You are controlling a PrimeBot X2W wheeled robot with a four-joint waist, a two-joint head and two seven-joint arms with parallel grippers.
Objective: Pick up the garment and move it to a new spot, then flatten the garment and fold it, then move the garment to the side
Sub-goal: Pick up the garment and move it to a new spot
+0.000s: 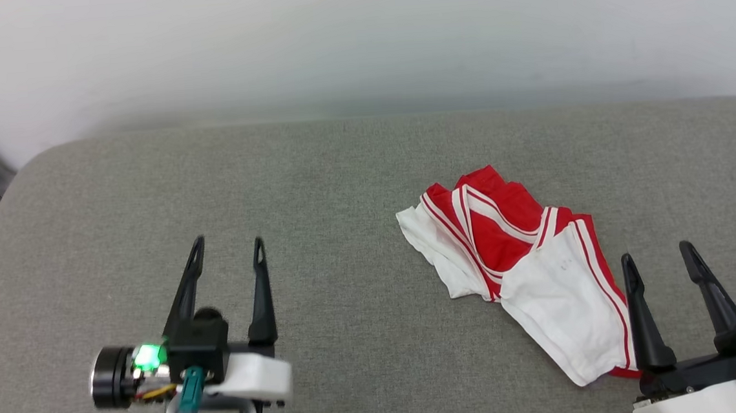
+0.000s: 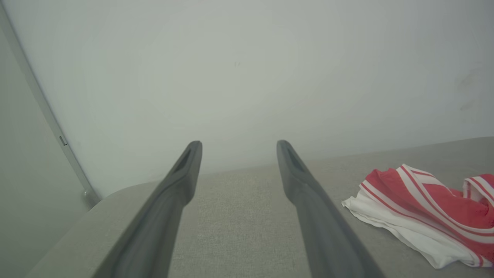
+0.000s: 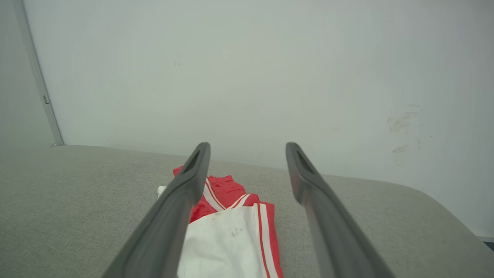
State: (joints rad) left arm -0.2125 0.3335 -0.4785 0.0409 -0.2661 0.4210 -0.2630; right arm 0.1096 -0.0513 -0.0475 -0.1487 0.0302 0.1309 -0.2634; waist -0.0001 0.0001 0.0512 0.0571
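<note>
Head view: the garment (image 1: 541, 272) lies crumpled on the right half of the grey cushion (image 1: 341, 189), nearer its front edge than its back edge. White panel is in front, red w/ striped trim bunched behind. L gripper (image 1: 227, 242) is over the left half, well apart from it, fingers spread wide, nothing between them. R gripper (image 1: 656, 253) is at the front right corner, also gaping and empty, inner finger just beside the near hem.

L wrist view: fingers apart w/ bare cushion between them. Garment is off to that view's right side, untouched.

R wrist view: fingers wide, no hold. Garment lies just ahead, partly behind one finger; they don't touch.

Handling, my guess: thin, light, floppy, prob slick, so it'll sag and the layers may slide. You'd best pinch a raised fold, e.g. the red ridge w/ trim, going low and thru all layers. Can't tell where the shoulders are yet.
</note>
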